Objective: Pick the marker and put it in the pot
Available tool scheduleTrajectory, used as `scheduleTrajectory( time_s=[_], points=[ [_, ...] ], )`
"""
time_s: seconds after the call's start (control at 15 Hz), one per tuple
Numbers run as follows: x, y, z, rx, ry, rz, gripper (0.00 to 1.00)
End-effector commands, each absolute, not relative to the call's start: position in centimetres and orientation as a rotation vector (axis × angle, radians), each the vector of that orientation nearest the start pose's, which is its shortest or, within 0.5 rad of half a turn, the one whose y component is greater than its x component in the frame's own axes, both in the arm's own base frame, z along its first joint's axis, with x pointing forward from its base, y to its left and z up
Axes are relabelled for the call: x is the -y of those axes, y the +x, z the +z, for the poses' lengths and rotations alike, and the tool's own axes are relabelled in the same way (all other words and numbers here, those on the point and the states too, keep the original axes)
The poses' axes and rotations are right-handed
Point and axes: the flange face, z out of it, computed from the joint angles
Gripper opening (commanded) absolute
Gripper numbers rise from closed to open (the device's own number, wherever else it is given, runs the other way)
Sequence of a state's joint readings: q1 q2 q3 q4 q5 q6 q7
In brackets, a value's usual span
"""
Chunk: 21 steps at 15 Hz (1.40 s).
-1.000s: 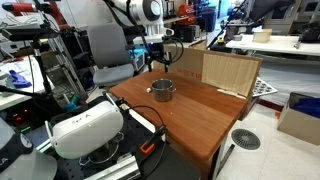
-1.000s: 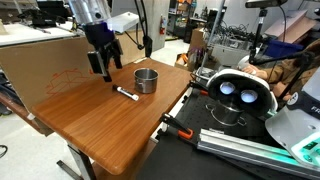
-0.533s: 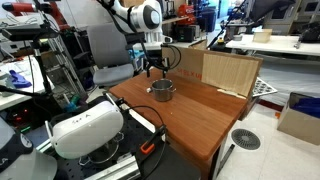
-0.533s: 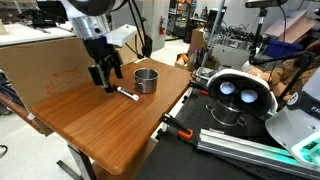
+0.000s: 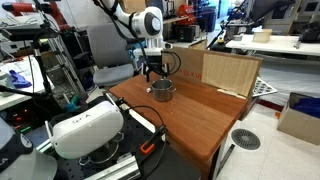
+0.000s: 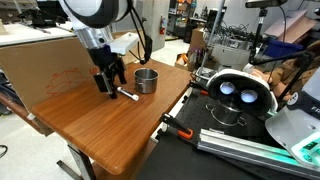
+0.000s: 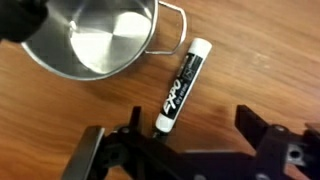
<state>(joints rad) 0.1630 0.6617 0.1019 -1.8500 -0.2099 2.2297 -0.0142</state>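
Note:
A white marker with a black label lies flat on the wooden table, beside the steel pot. In an exterior view the marker lies just left of the pot. My gripper is open and empty, low over the table, with one end of the marker near its left finger. In an exterior view the gripper hangs right above the marker's end. In an exterior view it is beside the pot. The pot is empty.
A cardboard board stands upright along the table's back edge. A white headset-like device and cables lie beside the table. A chair stands behind the arm.
The gripper has come down and moved toward the marker, from above the table to just over the marker's end. The marker and pot have not moved.

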Motion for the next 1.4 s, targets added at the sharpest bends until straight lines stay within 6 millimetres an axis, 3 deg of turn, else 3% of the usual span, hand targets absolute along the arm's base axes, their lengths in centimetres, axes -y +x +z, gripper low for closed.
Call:
scheduleTrajectory(
  time_s=[0.0, 0.2, 0.27, 0.4, 1.0, 1.33],
  points=[
    [-15.2, 59.5, 13.9, 0.637, -3.163, 0.454, 1.0],
    [-15.1, 59.8, 13.5, 0.632, -3.172, 0.459, 0.96],
    [-15.1, 60.0, 13.3, 0.631, -3.171, 0.467, 0.74],
    [-15.0, 60.2, 12.9, 0.631, -3.173, 0.47, 0.69],
    [-15.0, 61.0, 13.2, 0.631, -3.166, 0.498, 0.02],
    [-15.0, 61.2, 13.7, 0.622, -3.176, 0.478, 0.05]
  ],
)
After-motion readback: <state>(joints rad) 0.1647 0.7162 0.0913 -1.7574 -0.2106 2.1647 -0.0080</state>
